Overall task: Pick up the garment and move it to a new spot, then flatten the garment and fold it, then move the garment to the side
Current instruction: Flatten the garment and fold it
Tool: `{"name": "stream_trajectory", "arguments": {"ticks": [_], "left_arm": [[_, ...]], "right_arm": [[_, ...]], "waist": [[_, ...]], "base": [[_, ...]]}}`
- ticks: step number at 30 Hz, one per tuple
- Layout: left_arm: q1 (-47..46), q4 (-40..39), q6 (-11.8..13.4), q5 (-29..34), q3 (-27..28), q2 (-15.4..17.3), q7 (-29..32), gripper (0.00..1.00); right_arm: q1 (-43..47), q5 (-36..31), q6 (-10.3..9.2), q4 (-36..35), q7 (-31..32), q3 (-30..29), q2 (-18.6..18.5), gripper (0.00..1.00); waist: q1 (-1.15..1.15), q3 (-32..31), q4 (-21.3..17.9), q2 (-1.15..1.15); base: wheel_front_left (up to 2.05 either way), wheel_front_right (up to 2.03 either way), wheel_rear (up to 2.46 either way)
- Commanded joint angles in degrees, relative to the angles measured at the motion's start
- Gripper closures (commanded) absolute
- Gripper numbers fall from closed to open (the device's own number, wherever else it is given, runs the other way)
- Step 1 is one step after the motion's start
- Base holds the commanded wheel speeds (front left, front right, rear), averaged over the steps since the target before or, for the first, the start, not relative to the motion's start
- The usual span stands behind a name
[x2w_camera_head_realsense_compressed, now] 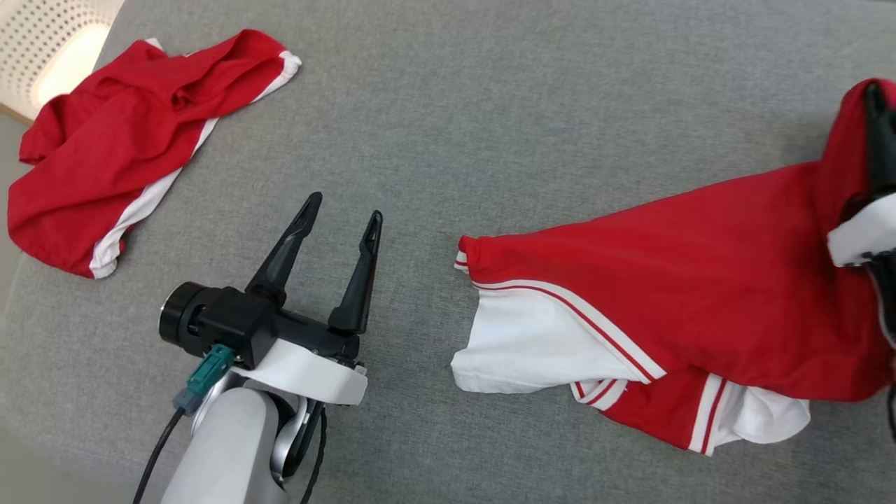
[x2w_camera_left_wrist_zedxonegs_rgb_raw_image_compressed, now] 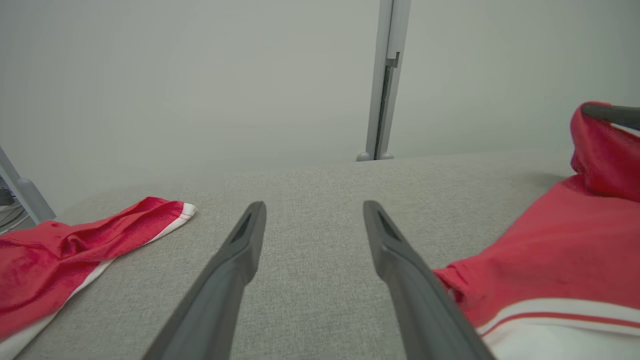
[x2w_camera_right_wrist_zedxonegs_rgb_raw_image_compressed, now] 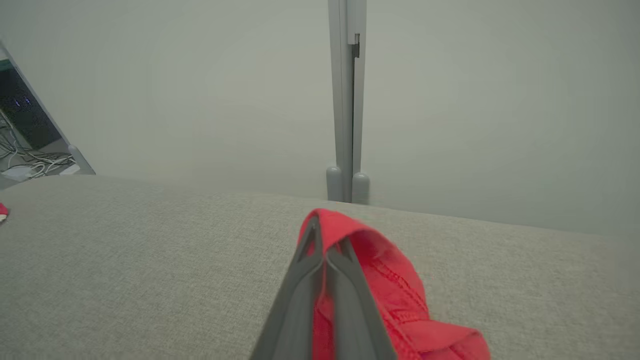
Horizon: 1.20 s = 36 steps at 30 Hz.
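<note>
While spread, left pincer [x2w_camera_head_realsense_compressed: 346, 205] above grey fabric surface [x2w_camera_head_realsense_compressed: 490, 105]; right pincer [x2w_camera_right_wrist_zedxonegs_rgb_raw_image_compressed: 326, 250] pinching garment [x2w_camera_head_realsense_compressed: 700, 280]; pale wall [x2w_camera_left_wrist_zedxonegs_rgb_raw_image_compressed: 200, 75].

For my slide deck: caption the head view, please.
Right pincer grips a red-and-white garment; left pincer open; second garment lies far left.

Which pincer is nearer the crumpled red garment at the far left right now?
Left. The left pincer stands open to the right of the crumpled garment, apart from it; the right pincer is far off at the right, shut on the red and white shirt.

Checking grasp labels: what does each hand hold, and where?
Right hand pinches the shirt at a red edge; left hand, open, holds nothing.
</note>
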Motion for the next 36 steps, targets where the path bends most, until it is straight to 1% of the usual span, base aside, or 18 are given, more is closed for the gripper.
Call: {"name": "stream_trajectory", "arguments": {"ticks": [1,2,3,5,8,13,17,20,24,25,28,36], "left_arm": [[-0.9,0.0,-0.1,-0.4,0.0,0.2,-0.1,0.0],[-1.0,0.2,-0.2,-0.4,0.0,0.1,-0.1,0.0],[-0.9,0.3,-0.2,-0.4,-0.1,0.1,-0.1,0.0],[-0.8,0.4,-0.3,-0.3,0.4,0.0,-0.1,0.0],[-0.5,0.7,-0.4,0.1,1.4,0.2,-0.1,0.0],[1.6,0.6,-0.2,0.7,4.1,1.0,-0.1,0.0],[3.6,0.2,0.3,1.2,6.4,1.8,-0.1,0.0],[5.3,-0.1,0.4,1.2,7.8,2.3,-0.1,0.0],[7.4,-0.4,0.5,1.4,9.2,2.8,-0.1,0.0],[8.6,-0.4,0.6,1.6,9.7,3.1,-0.1,0.0],[10.2,-0.4,0.6,1.7,10.2,3.4,-0.1,0.0],[13.2,-0.9,1.0,1.6,10.8,3.4,-0.1,0.0]], "right_arm": [[-0.5,0.0,-0.04,1.1,-0.6,0.3,-0.1,1.0],[-1.2,-0.1,-0.04,3.0,-1.2,1.1,0.2,0.82],[-1.9,-0.1,-0.04,4.5,-2.3,1.9,0.6,0.0],[-2.8,-0.3,-0.04,6.6,-4.6,3.2,1.2,0.0],[-2.5,-0.3,-0.04,7.1,-8.6,5.2,2.0,0.0],[2.3,0.5,-0.04,2.3,-14.3,6.5,3.0,0.0],[8.9,1.1,-0.04,-2.9,-16.5,4.5,4.3,0.0],[14.7,1.5,-0.04,-6.0,-16.8,1.9,5.3,0.0],[22.3,1.0,-0.03,-9.2,-15.4,-1.5,7.1,0.0],[25.8,0.8,-0.03,-10.0,-14.9,-2.6,7.7,0.0],[30.3,0.8,-0.03,-11.0,-14.1,-3.5,9.1,0.0],[34.1,1.0,-0.03,-13.1,-13.0,-3.8,10.4,0.0]], "waist": [[0.0,0.7,0.7,0.0],[0.0,0.8,0.7,0.0],[0.0,0.9,0.5,0.0],[0.0,0.7,0.0,0.0],[0.0,0.1,-1.2,0.0],[0.0,-2.6,-3.7,0.0],[0.0,-5.1,-5.7,0.0],[0.0,-6.8,-6.9,0.0],[0.0,-8.6,-8.4,0.0],[0.0,-9.8,-9.0,0.0],[0.0,-11.4,-9.7,0.0],[0.0,-13.3,-11.0,0.0]], "base": [[0.0,0.0,0.0],[0.0,0.0,0.0],[0.0,0.0,0.0],[0.0,0.0,0.0],[0.0,0.0,0.0],[0.0,0.0,0.0],[0.0,0.0,0.0],[0.0,0.0,0.0],[0.0,0.0,0.0],[0.0,0.0,0.0],[0.0,0.0,0.0],[0.0,0.0,0.0]]}}
